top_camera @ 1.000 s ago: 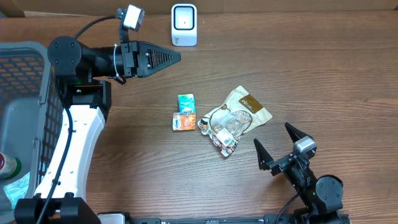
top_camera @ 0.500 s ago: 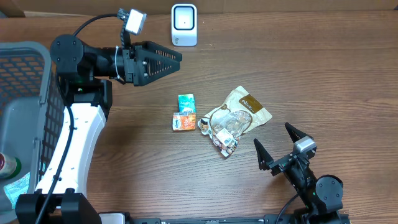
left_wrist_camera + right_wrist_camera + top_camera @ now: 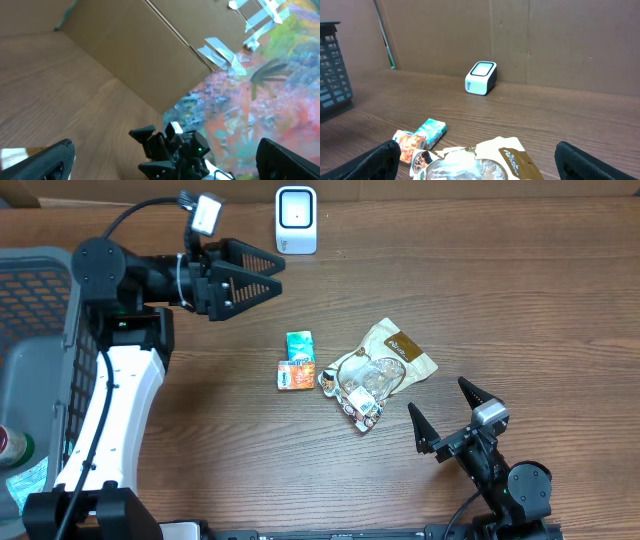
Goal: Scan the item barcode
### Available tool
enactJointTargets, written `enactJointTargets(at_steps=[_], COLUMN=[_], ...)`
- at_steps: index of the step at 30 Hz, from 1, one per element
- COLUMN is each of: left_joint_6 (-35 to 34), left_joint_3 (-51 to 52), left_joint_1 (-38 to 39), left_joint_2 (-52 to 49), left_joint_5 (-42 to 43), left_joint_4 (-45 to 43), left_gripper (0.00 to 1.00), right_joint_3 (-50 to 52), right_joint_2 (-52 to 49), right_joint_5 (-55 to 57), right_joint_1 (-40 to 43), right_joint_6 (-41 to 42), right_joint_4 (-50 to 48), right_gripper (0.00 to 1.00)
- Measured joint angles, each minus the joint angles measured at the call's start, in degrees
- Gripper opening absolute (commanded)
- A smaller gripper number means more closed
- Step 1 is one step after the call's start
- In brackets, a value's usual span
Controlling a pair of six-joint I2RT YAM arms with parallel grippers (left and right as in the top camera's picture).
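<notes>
Hovering above counter [image 3: 220,460] at upper left, right of grey basket [image 3: 40,290]: left hand [image 3: 279,276], fingers spread wide, gripping nothing. Just right of it, at far edge, white scanner [image 3: 296,220]. Mid-counter: teal packet [image 3: 299,344] touching orange packet [image 3: 295,375]; brown pouch [image 3: 395,350] just beside them, clear window in its middle. Lower right: right hand [image 3: 437,395] likewise spread, empty, near pouch.
</notes>
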State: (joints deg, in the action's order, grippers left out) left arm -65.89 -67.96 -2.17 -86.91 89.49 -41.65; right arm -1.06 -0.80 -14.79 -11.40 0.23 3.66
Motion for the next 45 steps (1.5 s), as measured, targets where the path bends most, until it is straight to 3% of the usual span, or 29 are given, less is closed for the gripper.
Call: enactJointTargets(at_steps=[14,23,30,36,40,45], left_joint_6=[5.3,6.1,-0.3,-7.7,-9.2,-8.7], left_joint_3=[0.0,0.0,-1.0,-10.9,-19.1,-21.3], left_joint_1=[-0.9,-0.9,-0.9,0.7,1.8,0.6], left_joint_2=[-4.3,-7.8,-7.4,-5.7,-3.3,-1.3], left_joint_5=[-0.7,-6.2,-7.9,-6.6,-4.9,-4.9], left_joint_4=[1.4,1.4,1.4,1.1,1.7,5.3], left_gripper=[1.0,1.0,1.0,1.0,1.0,1.0], right_joint_3=[0.0,0.0,0.0,0.0,0.0,0.0], right_joint_2=[0.0,0.0,0.0,0.0,0.0,0.0], right_joint_5=[0.0,0.0,0.0,0.0,0.0,0.0], right_joint_1=[0.0,0.0,0.0,0.0,0.0,0.0], right_joint_6=[0.0,0.0,0.0,0.0,0.0,0.0], right_joint_4=[0.0,0.0,0.0,0.0,0.0,0.0], right_gripper=[1.0,1.0,1.0,1.0,1.0,1.0])
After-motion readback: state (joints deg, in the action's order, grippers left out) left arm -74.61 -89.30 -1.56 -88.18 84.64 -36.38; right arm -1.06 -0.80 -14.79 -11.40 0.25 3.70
